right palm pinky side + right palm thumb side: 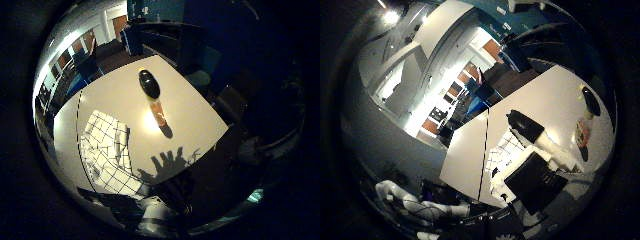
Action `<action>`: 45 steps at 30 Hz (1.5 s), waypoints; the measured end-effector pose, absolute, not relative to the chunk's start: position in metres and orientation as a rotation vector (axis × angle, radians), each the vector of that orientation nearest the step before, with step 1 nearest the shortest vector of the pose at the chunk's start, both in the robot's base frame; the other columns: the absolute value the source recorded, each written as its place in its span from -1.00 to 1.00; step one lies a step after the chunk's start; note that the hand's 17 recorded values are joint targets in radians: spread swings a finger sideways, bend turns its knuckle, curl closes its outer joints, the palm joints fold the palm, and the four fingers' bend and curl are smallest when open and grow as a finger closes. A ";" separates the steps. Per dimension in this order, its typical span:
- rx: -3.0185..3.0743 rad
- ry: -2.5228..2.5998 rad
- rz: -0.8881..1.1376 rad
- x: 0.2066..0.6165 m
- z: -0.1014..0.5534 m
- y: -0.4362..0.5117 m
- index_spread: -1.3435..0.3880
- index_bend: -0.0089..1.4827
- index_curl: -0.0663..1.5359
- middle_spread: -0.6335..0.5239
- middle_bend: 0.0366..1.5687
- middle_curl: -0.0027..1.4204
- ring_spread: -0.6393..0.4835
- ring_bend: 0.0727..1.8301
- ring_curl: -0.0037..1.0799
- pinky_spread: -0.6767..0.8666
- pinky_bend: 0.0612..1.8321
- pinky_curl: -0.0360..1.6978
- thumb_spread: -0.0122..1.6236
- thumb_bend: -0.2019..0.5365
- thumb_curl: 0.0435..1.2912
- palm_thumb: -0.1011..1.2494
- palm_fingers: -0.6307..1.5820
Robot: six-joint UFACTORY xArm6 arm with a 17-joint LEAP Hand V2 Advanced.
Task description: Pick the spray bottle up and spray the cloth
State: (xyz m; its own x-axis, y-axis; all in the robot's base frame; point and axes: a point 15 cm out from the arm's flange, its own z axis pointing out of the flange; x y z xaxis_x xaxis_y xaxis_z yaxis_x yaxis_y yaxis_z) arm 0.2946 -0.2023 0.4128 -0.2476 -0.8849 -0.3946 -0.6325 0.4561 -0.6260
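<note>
Thumb-side palm view: parts of the hand [535,170], blocky black and white segments, reach across the frame above the table [465,160]. They appear extended rather than curled and enclose nothing; the spread shadow cast on the tabletop in the little-finger-side view suggests splayed fingers, though the exact opening cannot be told. The hand is high and well apart from every object.

Directly beneath it lies the cloth [107,150], a white fabric with a dark grid pattern, rumpled into soft folds and spread over one part of the table. Farther out stands the spray bottle [152,97], upright on bare tabletop, clear of the cloth and not touching it. Its head is a rounded, glossy black trigger cap; the body below is narrower, orange-tinted and apparently translucent plastic, throwing a short shadow.

The table is a smooth, pale, matte slab with a dark seam running across it, beside the cloth.

Step in hand, as judged: the approach to the bottle, with nothing yet grasped. To do it well, the hand should descend beside the body, wrap the narrow part below the cap, and leave a finger free for the trigger. The slick plastic and tall, top-heavy form make tipping a likely risk on contact.
</note>
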 end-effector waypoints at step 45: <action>-0.734 1.971 -0.075 0.278 0.212 -0.296 0.42 -0.78 -0.57 0.44 -0.73 -0.49 0.59 -0.63 -0.51 0.38 -0.64 -0.62 0.25 -0.52 -0.59 -0.10 -0.31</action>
